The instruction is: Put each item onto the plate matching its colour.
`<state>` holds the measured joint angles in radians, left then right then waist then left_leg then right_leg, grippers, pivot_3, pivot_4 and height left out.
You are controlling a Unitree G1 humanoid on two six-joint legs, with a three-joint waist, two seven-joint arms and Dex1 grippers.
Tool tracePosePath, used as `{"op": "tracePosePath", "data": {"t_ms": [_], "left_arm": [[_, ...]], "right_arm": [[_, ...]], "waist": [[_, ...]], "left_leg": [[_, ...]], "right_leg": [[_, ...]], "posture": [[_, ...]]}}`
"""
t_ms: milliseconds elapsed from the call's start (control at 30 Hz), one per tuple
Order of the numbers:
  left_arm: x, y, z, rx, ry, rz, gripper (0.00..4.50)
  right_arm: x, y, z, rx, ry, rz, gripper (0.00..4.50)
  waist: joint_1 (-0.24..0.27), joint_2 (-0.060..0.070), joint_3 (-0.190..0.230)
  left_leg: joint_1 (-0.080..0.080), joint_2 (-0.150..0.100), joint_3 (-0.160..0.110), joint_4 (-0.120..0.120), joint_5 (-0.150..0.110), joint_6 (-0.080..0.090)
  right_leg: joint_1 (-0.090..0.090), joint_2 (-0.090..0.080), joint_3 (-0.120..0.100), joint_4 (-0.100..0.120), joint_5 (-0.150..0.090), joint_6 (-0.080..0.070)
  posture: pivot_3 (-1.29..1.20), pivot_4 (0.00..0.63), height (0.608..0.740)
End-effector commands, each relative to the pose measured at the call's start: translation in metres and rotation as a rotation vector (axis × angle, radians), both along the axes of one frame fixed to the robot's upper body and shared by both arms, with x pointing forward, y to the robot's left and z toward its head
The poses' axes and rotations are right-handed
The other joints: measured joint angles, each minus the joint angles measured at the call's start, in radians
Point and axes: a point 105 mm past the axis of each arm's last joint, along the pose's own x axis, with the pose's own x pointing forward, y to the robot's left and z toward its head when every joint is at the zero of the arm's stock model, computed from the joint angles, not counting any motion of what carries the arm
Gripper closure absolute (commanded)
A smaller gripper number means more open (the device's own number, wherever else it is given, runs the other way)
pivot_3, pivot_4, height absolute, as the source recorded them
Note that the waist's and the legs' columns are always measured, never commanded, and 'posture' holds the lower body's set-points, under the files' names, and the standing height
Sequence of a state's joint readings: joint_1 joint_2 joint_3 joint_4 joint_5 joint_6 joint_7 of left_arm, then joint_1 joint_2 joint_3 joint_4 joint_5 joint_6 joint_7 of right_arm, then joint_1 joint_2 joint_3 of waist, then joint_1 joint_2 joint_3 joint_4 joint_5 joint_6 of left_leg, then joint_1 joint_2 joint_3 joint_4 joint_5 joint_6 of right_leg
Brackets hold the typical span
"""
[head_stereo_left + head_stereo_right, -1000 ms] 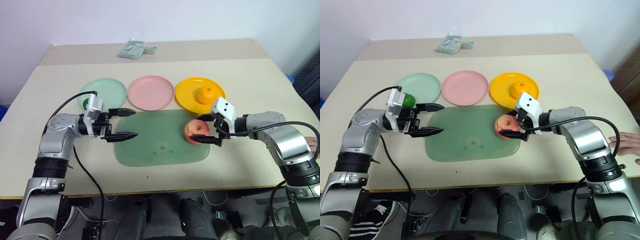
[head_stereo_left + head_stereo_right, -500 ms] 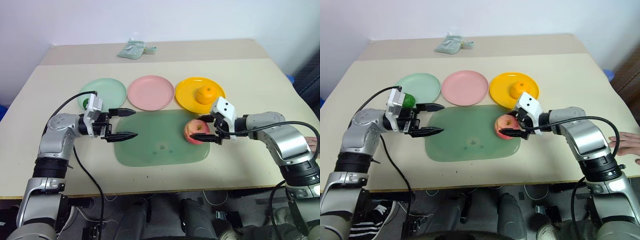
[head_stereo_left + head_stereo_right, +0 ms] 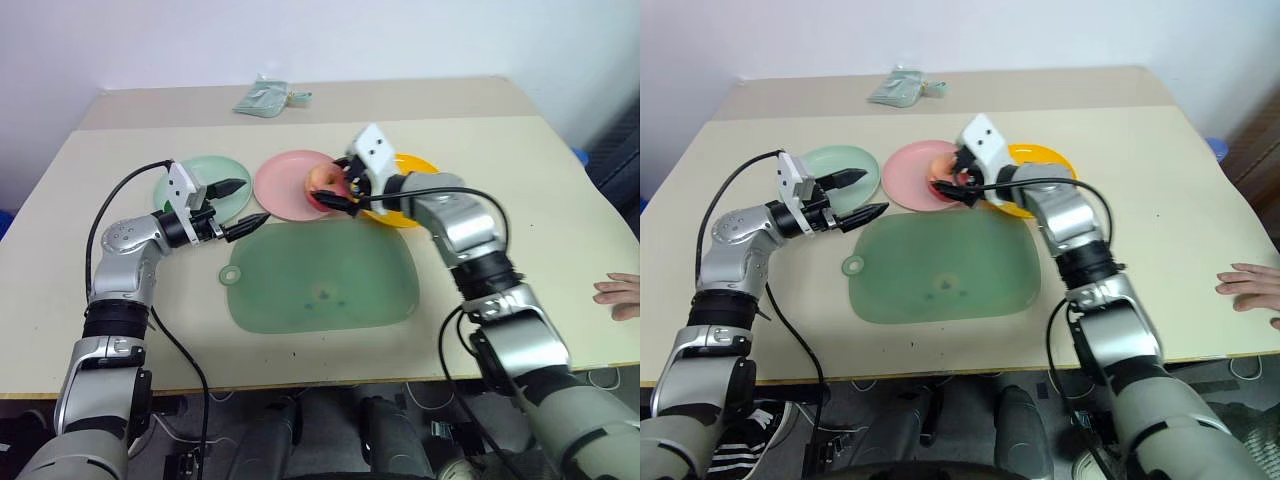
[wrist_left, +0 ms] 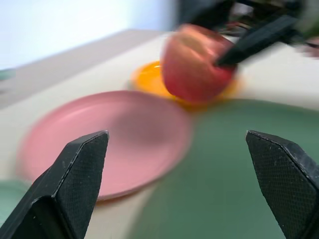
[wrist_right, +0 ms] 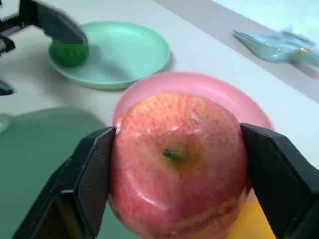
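**Apple lifted off the mat and carried to the pink plate**

And there it went! A second before, the apple [image 5: 177, 162] sat on the green mat [image 3: 320, 280] with the right gripper [image 3: 336, 190] open around it; then the fingers clamped on its sides and the arm swung it up and across. At this moment the fruit hung held over the near edge of the pink plate [image 3: 285, 185], the yellow plate's side of it, still clear of the surface. That looked like the last carry of the task: only a lowering and a release seemed to remain.

The left gripper [image 3: 240, 201] had shifted too, moving off the mat towards the plates. It hovered wide open and empty between the mint green plate [image 3: 200, 180] and the mat's corner, its tips aimed at the pink plate.

Around them, the small green fruit [image 5: 69, 52] lay on the mint plate already. The yellow plate [image 3: 415, 163] was largely hidden behind the right arm, so its contents could not be judged. A crumpled packet [image 3: 265, 98] sat at the far table edge, and a person's hand [image 3: 618, 295] rested at the right edge, well apart. Nothing lay on the pink plate to block the drop; the left fingertips nearby were the one thing to mind.
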<state>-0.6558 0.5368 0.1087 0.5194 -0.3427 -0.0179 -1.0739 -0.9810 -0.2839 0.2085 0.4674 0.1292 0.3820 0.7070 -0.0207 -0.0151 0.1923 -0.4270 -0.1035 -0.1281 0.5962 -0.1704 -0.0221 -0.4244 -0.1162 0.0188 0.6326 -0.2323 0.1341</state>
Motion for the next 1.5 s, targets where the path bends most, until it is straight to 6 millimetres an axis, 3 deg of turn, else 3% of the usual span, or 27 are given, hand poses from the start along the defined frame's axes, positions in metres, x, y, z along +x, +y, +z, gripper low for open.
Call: {"op": "tracePosePath", "data": {"t_ms": [33, 200, 267, 367, 600, 667, 833, 1033, 1167, 1300, 1500], "left_arm": [[0.001, 0.011, 0.008, 0.011, -0.059, 0.071, 0.00], [-0.008, 0.010, 0.005, 0.010, -0.060, 0.034, 0.00], [-0.010, 0.010, 0.004, 0.013, -0.062, 0.030, 0.00], [-0.011, 0.011, 0.003, 0.013, -0.062, 0.031, 0.00], [-0.018, 0.000, 0.011, -0.006, -0.078, -0.052, 0.00], [-0.024, -0.006, 0.022, -0.032, -0.101, -0.113, 0.00], [-0.043, -0.016, 0.034, -0.051, -0.053, -0.256, 0.00], [-0.049, -0.011, 0.040, -0.048, -0.021, -0.334, 0.00], [-0.052, -0.013, 0.038, -0.028, 0.019, -0.390, 0.00], [-0.052, -0.010, 0.034, -0.010, 0.036, -0.400, 0.00], [-0.049, -0.013, 0.028, -0.001, 0.051, -0.426, 0.00]], "right_arm": [[0.018, 0.027, 0.033, 0.047, -0.143, -0.033, 1.16], [0.027, 0.047, 0.019, 0.081, -0.066, -0.012, 1.16], [0.029, 0.048, 0.012, 0.056, -0.064, -0.022, 0.13], [0.031, 0.044, 0.005, 0.040, -0.059, -0.040, 0.04], [0.030, 0.025, 0.040, 0.209, -0.128, -0.019, 0.04], [0.023, 0.011, 0.048, 0.249, -0.161, 0.016, 0.04], [-0.023, -0.020, 0.043, 0.225, -0.201, 0.148, 0.04], [-0.082, -0.043, 0.023, 0.132, -0.146, 0.295, 0.04], [-0.124, -0.069, 0.007, 0.066, -0.095, 0.336, 0.04], [-0.140, -0.079, -0.002, 0.025, -0.067, 0.325, 0.04], [-0.139, -0.089, -0.008, 0.003, -0.071, 0.257, 0.04]], "waist": [[-0.003, 0.000, 0.000], [-0.018, 0.000, 0.000], [-0.019, 0.000, 0.000], [-0.026, 0.000, 0.000], [-0.043, 0.000, 0.000], [-0.043, 0.000, 0.000], [-0.038, 0.000, 0.000], [-0.044, 0.001, 0.000], [-0.024, 0.001, 0.000], [-0.019, 0.001, 0.000], [-0.014, 0.000, 0.000]], "left_leg": [[0.000, 0.000, 0.000, 0.000, 0.000, 0.000], [0.000, 0.000, -0.002, -0.001, 0.001, -0.001], [0.000, 0.000, -0.003, -0.001, 0.001, -0.001], [0.000, -0.001, -0.003, -0.001, 0.001, -0.002], [0.000, 0.000, -0.003, -0.003, 0.002, -0.003], [0.000, 0.000, -0.004, -0.004, 0.002, -0.003], [0.000, 0.000, -0.005, -0.002, 0.001, -0.002], [0.000, 0.001, -0.004, -0.002, 0.001, -0.002], [0.000, 0.001, -0.004, -0.002, 0.001, -0.002], [0.000, 0.001, -0.002, 0.000, 0.001, -0.001], [0.000, 0.002, -0.002, 0.000, 0.001, -0.001]], "right_leg": [[0.000, 0.000, 0.000, 0.000, 0.000, 0.000], [-0.001, 0.001, 0.000, 0.001, 0.000, -0.001], [0.000, 0.001, 0.000, 0.001, 0.000, -0.001], [-0.001, 0.001, 0.000, 0.002, 0.000, -0.001], [-0.002, 0.002, 0.000, 0.003, 0.000, -0.001], [-0.002, 0.002, 0.000, 0.003, 0.000, -0.001], [-0.001, 0.002, -0.001, 0.002, 0.000, -0.001], [-0.001, 0.002, 0.000, 0.003, 0.000, -0.001], [0.000, 0.002, 0.000, 0.002, 0.000, -0.001], [0.002, 0.001, 0.000, 0.000, 0.000, -0.001], [0.002, 0.000, -0.001, -0.001, 0.000, -0.001]], "posture": [[0.00, 0.150, 0.740], [0.00, 0.150, 0.740], [0.00, 0.150, 0.740], [0.00, 0.150, 0.740], [0.00, 0.150, 0.740], [0.00, 0.150, 0.740], [0.00, 0.150, 0.740], [0.00, 0.150, 0.740], [0.00, 0.150, 0.740], [0.00, 0.150, 0.740], [0.00, 0.150, 0.740]]}}
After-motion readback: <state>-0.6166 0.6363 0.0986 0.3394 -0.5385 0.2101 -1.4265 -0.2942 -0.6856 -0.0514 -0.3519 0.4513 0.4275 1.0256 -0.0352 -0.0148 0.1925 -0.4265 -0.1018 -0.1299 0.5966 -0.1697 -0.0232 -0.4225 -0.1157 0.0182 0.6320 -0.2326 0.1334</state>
